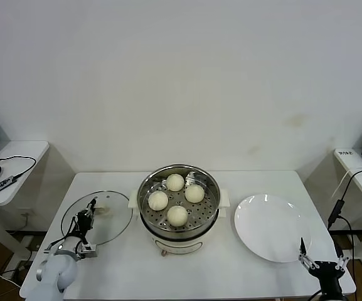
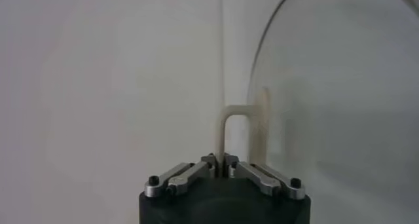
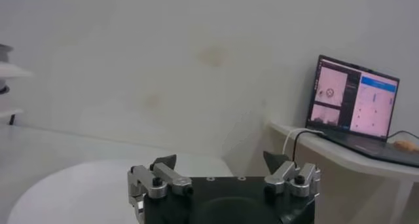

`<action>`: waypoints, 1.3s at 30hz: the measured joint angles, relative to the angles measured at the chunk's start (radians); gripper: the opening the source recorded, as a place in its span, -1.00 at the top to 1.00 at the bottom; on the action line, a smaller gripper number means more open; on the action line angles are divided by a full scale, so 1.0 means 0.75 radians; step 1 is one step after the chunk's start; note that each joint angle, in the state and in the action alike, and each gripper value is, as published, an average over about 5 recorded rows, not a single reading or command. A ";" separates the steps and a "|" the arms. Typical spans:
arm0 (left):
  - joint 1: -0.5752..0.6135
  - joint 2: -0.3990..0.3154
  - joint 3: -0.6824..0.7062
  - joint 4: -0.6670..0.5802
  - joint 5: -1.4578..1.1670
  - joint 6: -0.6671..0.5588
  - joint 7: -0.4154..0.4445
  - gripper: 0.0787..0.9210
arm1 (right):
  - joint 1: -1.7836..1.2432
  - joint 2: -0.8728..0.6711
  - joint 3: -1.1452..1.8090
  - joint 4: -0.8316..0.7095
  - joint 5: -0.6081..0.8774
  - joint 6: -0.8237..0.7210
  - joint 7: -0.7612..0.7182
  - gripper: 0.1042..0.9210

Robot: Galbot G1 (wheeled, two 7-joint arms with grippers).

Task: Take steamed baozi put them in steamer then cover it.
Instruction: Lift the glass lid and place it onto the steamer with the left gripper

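Baozi (image 1: 177, 215), four round cream-white buns, sit on the holey tray inside the shiny steel steamer (image 1: 178, 236) in the middle of the white table (image 1: 187, 276). To its left, the clear glass cover (image 1: 115, 219) is being lifted off the table. The left gripper (image 1: 91, 207) is pinched tight on the cover's cream-white handle (image 2: 228, 132). The white plate (image 1: 271, 227) lies to the right of the steamer. The right gripper (image 1: 322, 254) waits at the table's near right edge, beside the plate, jaws spread wide and holding nothing.
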 measured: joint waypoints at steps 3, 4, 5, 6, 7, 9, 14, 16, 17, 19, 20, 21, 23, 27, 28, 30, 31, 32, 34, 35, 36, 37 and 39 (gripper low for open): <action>0.041 -0.003 -0.025 -0.068 0.002 0.015 -0.014 0.85 | -0.002 0.000 -0.004 0.003 -0.006 0.004 0.000 -0.76; 0.055 -0.003 -0.033 -0.091 0.002 0.021 -0.016 0.85 | -0.003 0.000 -0.004 0.004 -0.008 0.006 0.000 -0.76; 0.069 -0.002 -0.042 -0.114 0.002 0.027 -0.018 0.85 | -0.003 -0.001 -0.004 0.005 -0.010 0.007 0.000 -0.76; 0.083 0.000 -0.051 -0.139 0.002 0.034 -0.018 0.85 | -0.004 -0.001 -0.004 0.007 -0.012 0.008 0.000 -0.76; 0.098 0.002 -0.060 -0.164 0.001 0.041 -0.017 0.85 | -0.005 -0.002 -0.004 0.008 -0.014 0.009 0.000 -0.76; 0.127 0.008 -0.076 -0.218 0.000 0.058 -0.011 0.85 | -0.005 -0.003 -0.004 0.012 -0.018 0.010 -0.001 -0.76; 0.199 0.025 -0.119 -0.363 0.001 0.115 0.036 0.85 | -0.006 -0.002 -0.005 0.018 -0.033 0.017 -0.003 -0.76; 0.226 0.032 -0.138 -0.419 -0.002 0.141 0.062 0.85 | -0.006 -0.002 -0.006 0.017 -0.040 0.020 -0.003 -0.76; 0.238 0.035 -0.148 -0.448 -0.006 0.154 0.076 0.85 | -0.006 -0.002 -0.007 0.017 -0.044 0.021 -0.003 -0.76; 0.260 0.042 -0.166 -0.503 -0.016 0.181 0.104 0.85 | -0.006 -0.002 -0.009 0.016 -0.050 0.024 -0.003 -0.76; 0.269 0.046 -0.173 -0.531 -0.022 0.194 0.119 0.85 | -0.006 -0.002 -0.010 0.016 -0.054 0.025 -0.003 -0.76; 0.277 0.050 -0.178 -0.559 -0.028 0.208 0.134 0.85 | -0.006 -0.002 -0.011 0.016 -0.057 0.025 -0.003 -0.76; 0.289 0.059 -0.184 -0.613 -0.044 0.234 0.162 0.85 | -0.006 -0.001 -0.014 0.016 -0.064 0.028 -0.003 -0.76; 0.304 0.081 -0.172 -0.715 -0.097 0.284 0.212 0.85 | -0.004 0.002 -0.020 0.015 -0.080 0.035 0.001 -0.76; 0.305 0.089 -0.164 -0.739 -0.116 0.297 0.221 0.85 | -0.003 0.003 -0.021 0.014 -0.085 0.038 0.002 -0.76; 0.304 0.105 -0.139 -0.783 -0.155 0.325 0.233 0.85 | -0.002 0.004 -0.020 0.012 -0.095 0.041 0.004 -0.76; 0.301 0.113 -0.124 -0.803 -0.172 0.338 0.237 0.85 | -0.002 0.004 -0.020 0.011 -0.100 0.041 0.005 -0.76; 0.296 0.119 -0.106 -0.819 -0.186 0.351 0.242 0.85 | -0.003 0.004 -0.021 0.011 -0.104 0.041 0.006 -0.76; 0.281 0.127 -0.064 -0.846 -0.200 0.374 0.254 0.85 | -0.003 0.006 -0.024 0.012 -0.115 0.042 0.010 -0.76; 0.272 0.128 -0.042 -0.856 -0.199 0.384 0.262 0.85 | -0.002 0.009 -0.027 0.013 -0.122 0.042 0.013 -0.76; 0.262 0.127 -0.017 -0.864 -0.193 0.394 0.270 0.85 | 0.000 0.011 -0.030 0.014 -0.130 0.043 0.016 -0.76; 0.251 0.125 0.009 -0.871 -0.182 0.405 0.280 0.85 | 0.002 0.014 -0.033 0.014 -0.139 0.044 0.019 -0.76; 0.225 0.115 0.064 -0.881 -0.150 0.428 0.302 0.85 | 0.006 0.020 -0.041 0.015 -0.163 0.045 0.026 -0.76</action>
